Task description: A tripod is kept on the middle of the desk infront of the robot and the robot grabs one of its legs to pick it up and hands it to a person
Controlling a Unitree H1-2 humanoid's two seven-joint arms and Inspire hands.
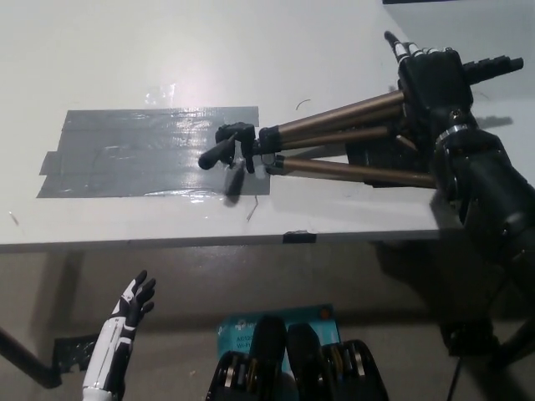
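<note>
Head view, nearest: the white left hand hangs below the surface's front edge with its fingers apart and holding nothing. It looks parked out of the way, since the pick seems to need one arm only.
Surface: the pale surface carries everything, and its front edge runs across the middle of the picture.
Tape patch: a grey tape patch lies left of middle, closer to the front edge than to the far one. It probably marks where the tripod is set down.
Tripod: the tripod lies on its side, right of the surface's middle. Its black tripod head rests on the right end of the tape.
Legs: the bronze legs fan out toward the right edge, so they lie within the right arm's reach.
Right hand: the black right hand lies over the upper leg near the far right corner. I cannot tell whether it is closed on that leg or merely laid on it.
Step in hand: securing a hold on one leg before lifting, as I judge it.
Concern: a hold so far from the head puts the weight at the other end, so the tripod may swing when it is raised.
</note>
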